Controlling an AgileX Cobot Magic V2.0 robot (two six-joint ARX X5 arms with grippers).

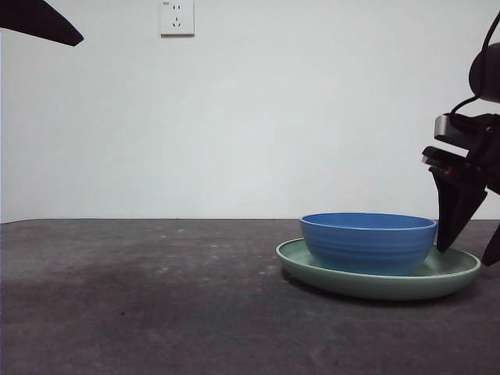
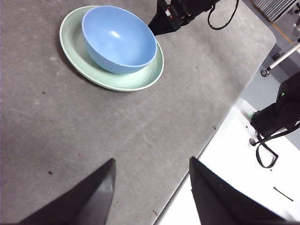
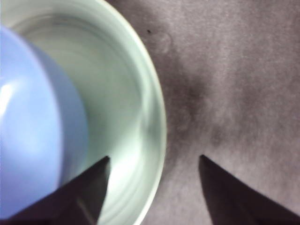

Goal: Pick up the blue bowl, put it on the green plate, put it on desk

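The blue bowl (image 1: 367,242) (image 2: 119,40) (image 3: 28,117) sits upright inside the green plate (image 1: 449,277) (image 2: 140,79) (image 3: 126,93), on the right part of the desk (image 1: 156,297). My right gripper (image 1: 467,254) (image 3: 154,156) hangs open just above the plate's right rim, one finger over the plate close beside the bowl's wall, the other outside over the desk. It holds nothing. The left wrist view shows it beside the bowl as a dark tip (image 2: 159,26). My left gripper (image 2: 152,159) is open and empty, high and far from the plate, a black tip (image 1: 47,23) in the front view.
A wall socket (image 1: 176,17) is on the white wall behind. Past the desk's edge lies a white surface (image 2: 243,154) with black cables and a black stand. Bare mottled desk (image 2: 70,122) stretches left of the plate.
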